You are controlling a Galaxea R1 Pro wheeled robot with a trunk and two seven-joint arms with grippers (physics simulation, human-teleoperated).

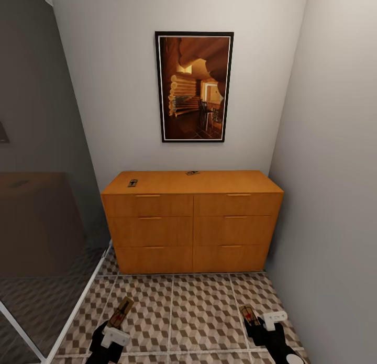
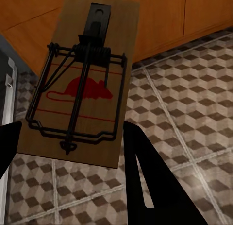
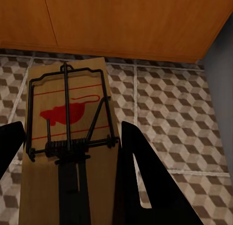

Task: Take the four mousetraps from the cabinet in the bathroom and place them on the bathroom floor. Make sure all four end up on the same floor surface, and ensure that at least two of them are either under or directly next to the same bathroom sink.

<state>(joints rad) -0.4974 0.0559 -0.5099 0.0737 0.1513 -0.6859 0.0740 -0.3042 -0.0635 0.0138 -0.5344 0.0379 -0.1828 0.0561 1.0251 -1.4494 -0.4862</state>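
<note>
The orange-brown cabinet (image 1: 192, 222) stands against the far wall. Two mousetraps lie on its top, one near the left end (image 1: 133, 183) and one at the back middle (image 1: 192, 173). My left gripper (image 1: 112, 333) is shut on a third mousetrap (image 1: 122, 312), seen close in the left wrist view as a tan board with a red mouse mark (image 2: 82, 94) between the black fingers (image 2: 145, 181). My right gripper (image 1: 260, 328) is shut on another mousetrap (image 1: 248, 315), also close (image 3: 68, 137) in the right wrist view. Both hang above the cube-patterned bathroom floor (image 1: 199, 311). The bathroom sink is out of view.
A glass shower partition with a white frame (image 1: 47, 222) runs along the left. A grey wall (image 1: 335, 196) closes the right side, close to the cabinet's end. A framed picture (image 1: 193, 86) hangs above the cabinet.
</note>
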